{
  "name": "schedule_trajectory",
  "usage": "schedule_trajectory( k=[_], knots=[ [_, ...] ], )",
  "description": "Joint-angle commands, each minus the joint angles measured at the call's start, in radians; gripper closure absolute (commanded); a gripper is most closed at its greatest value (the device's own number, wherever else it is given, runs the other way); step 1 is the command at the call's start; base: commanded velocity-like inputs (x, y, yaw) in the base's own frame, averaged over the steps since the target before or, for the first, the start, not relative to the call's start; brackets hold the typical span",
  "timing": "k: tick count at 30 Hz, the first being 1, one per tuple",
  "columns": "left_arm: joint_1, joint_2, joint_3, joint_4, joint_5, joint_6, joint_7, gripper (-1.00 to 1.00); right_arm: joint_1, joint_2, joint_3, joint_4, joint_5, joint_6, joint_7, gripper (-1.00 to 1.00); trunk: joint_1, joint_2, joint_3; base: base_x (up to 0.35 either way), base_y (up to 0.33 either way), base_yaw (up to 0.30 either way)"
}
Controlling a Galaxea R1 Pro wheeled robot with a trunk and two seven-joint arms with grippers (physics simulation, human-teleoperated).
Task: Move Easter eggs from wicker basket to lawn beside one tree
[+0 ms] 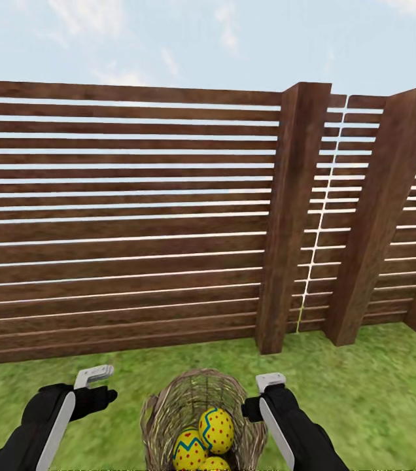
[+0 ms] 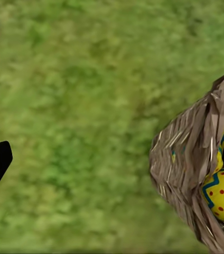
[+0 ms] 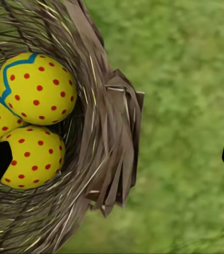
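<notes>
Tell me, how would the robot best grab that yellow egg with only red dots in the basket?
Probably from straight above, fingers closing across the narrow middle of the red-dotted egg. It lies low in the wicker basket, whose woven wall blocks any sideways approach, and a zigzag egg presses against one side. The right gripper, open beside the basket, seems nearest.

the lawn (image 1: 378, 392) is flat, mottled green grass running up to the foot of a dark brown slatted fence (image 1: 123, 216). a round wicker basket (image 1: 169, 405) sits directly on the grass, near the fence, with grass on both sides.
</notes>
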Motion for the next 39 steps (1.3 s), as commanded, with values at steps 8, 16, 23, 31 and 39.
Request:
schedule_trajectory(
  k=[8,16,23,31,39],
  knots=[
    [-0.001,0.0,0.0,-0.001,0.009,0.004,0.005,-1.0,-0.001,-0.003,0.0,0.0,-0.008,-0.001,-0.01,-1.0,0.031,-0.057,-0.026,0.0,0.0,0.002],
    [-0.001,0.001,0.002,-0.001,0.01,0.005,0.005,-1.0,-0.001,-0.005,-0.001,0.0,-0.008,-0.002,-0.01,-1.0,0.061,-0.113,-0.051,0.0,0.0,0.0],
    [-0.012,0.007,0.047,-0.033,0.011,0.011,0.003,-1.0,-0.001,-0.01,0.0,0.0,-0.008,-0.002,-0.011,-1.0,0.088,-0.162,-0.073,0.0,0.0,0.0],
    [-0.094,0.038,0.155,-0.046,0.007,0.03,0.002,-1.0,-0.001,-0.01,0.0,0.0,-0.008,-0.002,-0.011,-1.0,0.119,-0.218,-0.098,0.0,0.0,0.0],
    [-0.203,0.106,0.192,0.107,0.007,0.036,0.0,-1.0,-0.001,-0.011,0.001,0.0,-0.008,-0.002,-0.011,-1.0,0.149,-0.274,-0.123,0.0,0.0,0.0]
  ],
)
